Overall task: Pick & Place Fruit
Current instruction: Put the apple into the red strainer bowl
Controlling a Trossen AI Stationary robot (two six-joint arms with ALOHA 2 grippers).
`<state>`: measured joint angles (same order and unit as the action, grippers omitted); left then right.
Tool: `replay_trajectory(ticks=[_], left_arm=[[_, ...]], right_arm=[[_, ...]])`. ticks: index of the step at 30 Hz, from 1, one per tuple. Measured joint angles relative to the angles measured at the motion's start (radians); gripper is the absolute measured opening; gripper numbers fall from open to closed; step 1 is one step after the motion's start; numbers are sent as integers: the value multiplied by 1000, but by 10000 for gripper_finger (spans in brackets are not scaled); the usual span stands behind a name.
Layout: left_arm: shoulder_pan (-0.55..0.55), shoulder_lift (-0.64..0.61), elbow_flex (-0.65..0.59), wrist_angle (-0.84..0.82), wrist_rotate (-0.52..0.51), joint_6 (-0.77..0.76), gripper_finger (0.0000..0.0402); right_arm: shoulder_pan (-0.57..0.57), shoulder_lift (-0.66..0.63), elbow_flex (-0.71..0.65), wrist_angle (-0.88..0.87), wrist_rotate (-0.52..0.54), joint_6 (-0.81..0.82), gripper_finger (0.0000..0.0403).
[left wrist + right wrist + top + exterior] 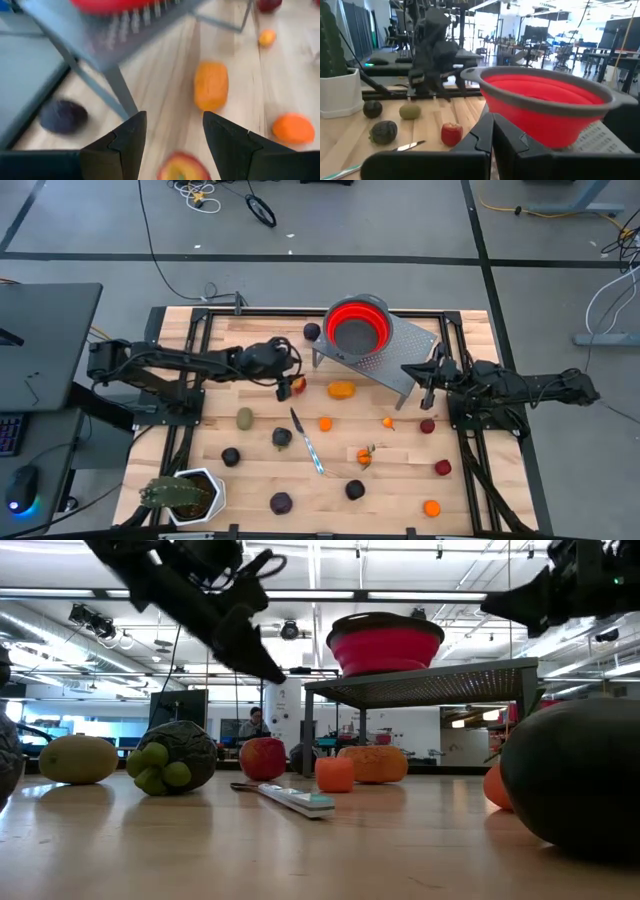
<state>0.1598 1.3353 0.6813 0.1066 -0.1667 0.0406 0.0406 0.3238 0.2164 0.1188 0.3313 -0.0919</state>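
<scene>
Left gripper (170,145) shows its fingers (125,142) parted and empty, poised right above a red apple (184,167), with an oblong orange fruit (211,85) on the wood just beyond. Over to the right gripper (492,132): fingers clenched together, nothing between them, pointing at the red colander (545,105) on its grey rack (395,360). The overhead view gives what the wrists miss: the fruit scattered across the whole wooden desk (260,480), a dark purple one (311,331) by the rack's left corner, an olive one (244,418) on the left, dark ones along the front, a knife (306,441) mid-desk and a spiky plant in a white pot (185,495) at the front left corner. Only the low view shows a person (253,723) seated far back in the bright open room. No writing is legible anywhere.
</scene>
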Motion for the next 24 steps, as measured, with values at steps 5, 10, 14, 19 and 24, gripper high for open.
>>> replay_trajectory(ticks=[5,10,14,19,24], left_arm=[[1,8,-19,-2,-22,-94,217],[0,12,-19,-38,-35,-121,259],[0,45,-20,-47,-108,-158,301],[0,92,-19,-28,-51,-167,342],[0,128,-17,-48,-42,-193,366]], right_arm=[[0,138,77,1,-2,-12,16],[0,260,114,28,-24,-16,16],[7,329,131,85,-99,-27,19],[34,364,142,118,-96,-37,34],[41,371,142,139,-91,-56,47]])
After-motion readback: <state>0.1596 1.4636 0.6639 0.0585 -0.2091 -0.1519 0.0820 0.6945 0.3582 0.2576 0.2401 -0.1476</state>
